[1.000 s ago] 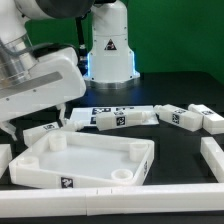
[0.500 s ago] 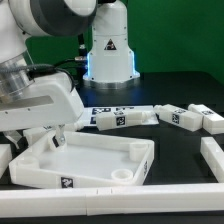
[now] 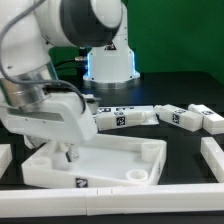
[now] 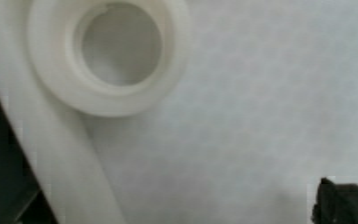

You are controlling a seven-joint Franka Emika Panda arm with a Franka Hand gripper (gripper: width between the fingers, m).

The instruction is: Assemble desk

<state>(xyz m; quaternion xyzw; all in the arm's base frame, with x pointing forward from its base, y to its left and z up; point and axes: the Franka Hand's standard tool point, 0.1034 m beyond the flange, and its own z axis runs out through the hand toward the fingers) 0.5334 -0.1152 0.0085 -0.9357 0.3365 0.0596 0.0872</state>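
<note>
The white desk top [image 3: 115, 160] lies rim-up at the front of the table, with round sockets at its corners. My gripper [image 3: 66, 152] is down at its corner on the exterior view's left, and one finger reaches inside the rim. In the wrist view a round socket [image 4: 119, 50] and the flat panel [image 4: 247, 120] fill the picture. One dark finger [image 4: 350, 202] shows at the picture's edge, far from the rim wall, so the jaws stand open. Three tagged legs [image 3: 122, 118] [image 3: 187, 117] lie behind the top.
Long white border bars run along the front [image 3: 110, 195] and the exterior view's right [image 3: 213, 160], with a short piece at its left [image 3: 5, 157]. The marker board [image 3: 100, 107] lies by the legs. The arm's base [image 3: 108, 55] stands at the back.
My arm has swung down and towards the exterior view's right, onto the desk top's left corner. The desk top has slid some way to the exterior view's right.
</note>
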